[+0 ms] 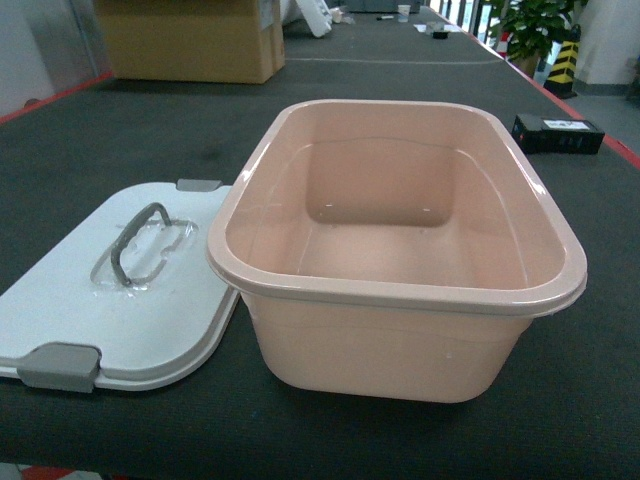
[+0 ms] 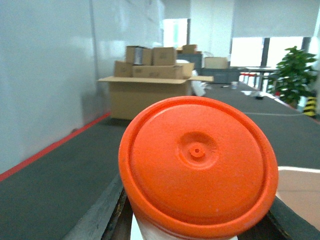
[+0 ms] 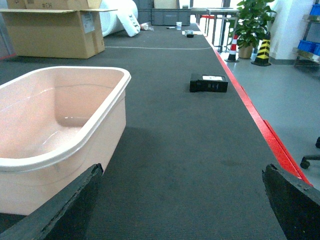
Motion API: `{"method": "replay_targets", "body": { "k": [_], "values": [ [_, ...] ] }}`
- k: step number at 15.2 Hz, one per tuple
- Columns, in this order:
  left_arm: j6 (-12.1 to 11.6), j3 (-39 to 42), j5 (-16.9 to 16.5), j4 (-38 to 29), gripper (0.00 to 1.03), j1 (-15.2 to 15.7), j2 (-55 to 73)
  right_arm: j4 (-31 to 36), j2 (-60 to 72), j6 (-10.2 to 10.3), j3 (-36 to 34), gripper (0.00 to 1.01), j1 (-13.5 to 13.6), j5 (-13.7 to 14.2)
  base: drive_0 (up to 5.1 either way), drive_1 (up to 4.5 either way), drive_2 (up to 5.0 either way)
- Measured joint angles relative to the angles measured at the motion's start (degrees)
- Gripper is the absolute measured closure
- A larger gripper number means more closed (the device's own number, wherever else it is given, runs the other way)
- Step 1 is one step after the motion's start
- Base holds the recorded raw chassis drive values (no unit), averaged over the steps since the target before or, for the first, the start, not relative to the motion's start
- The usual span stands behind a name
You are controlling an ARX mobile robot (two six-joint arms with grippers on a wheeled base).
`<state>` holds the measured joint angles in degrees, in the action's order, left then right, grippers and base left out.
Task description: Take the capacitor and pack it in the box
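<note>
The box (image 1: 400, 292) is an open peach-pink tub on the dark mat, with nothing inside it. Its white lid (image 1: 60, 290) with a grey handle (image 1: 140, 240) lies flat to its left. Neither gripper shows in the head view. In the left wrist view the capacitor (image 2: 197, 160), a white cylinder with an orange end cap, fills the lower middle of the frame. My left gripper (image 2: 195, 227) is shut on it, and a corner of the box (image 2: 300, 192) shows to the right. My right gripper (image 3: 177, 210) is open over bare mat, just right of the box (image 3: 60, 150).
A small black case (image 1: 557, 133) lies at the far right of the mat (image 3: 208, 83). A brown cardboard carton (image 1: 190, 40) stands at the back left. A red strip (image 3: 260, 125) marks the mat's right edge, with floor and a plant (image 3: 250, 20) beyond.
</note>
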<state>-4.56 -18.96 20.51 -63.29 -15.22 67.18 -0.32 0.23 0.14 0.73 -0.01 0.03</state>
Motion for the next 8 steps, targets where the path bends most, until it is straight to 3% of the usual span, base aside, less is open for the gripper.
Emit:
{"method": "replay_targets", "body": {
  "k": [4, 6, 7, 8],
  "values": [
    [1.73, -26.18, -3.06, 5.55, 0.59, -11.76, 30.14, -0.02, 0.00, 0.00, 0.00, 0.03, 0.00, -0.02, 0.0, 0.00, 0.0],
    [3.54, -37.48, -5.44, 9.64, 0.59, -15.52, 39.28, 0.00, 0.00, 0.00, 0.00, 0.03, 0.00, -0.02, 0.0, 0.00, 0.0],
    [4.31, -39.95, -5.16, 10.05, 0.56, -16.85, 42.14, 0.00, 0.00, 0.00, 0.00, 0.03, 0.00, 0.00, 0.0, 0.00, 0.0],
    [4.57, -40.35, -5.07, 10.64, 0.44, -17.44, 43.47, 0.00, 0.00, 0.00, 0.00, 0.03, 0.00, 0.00, 0.0, 0.00, 0.0]
  ]
}}
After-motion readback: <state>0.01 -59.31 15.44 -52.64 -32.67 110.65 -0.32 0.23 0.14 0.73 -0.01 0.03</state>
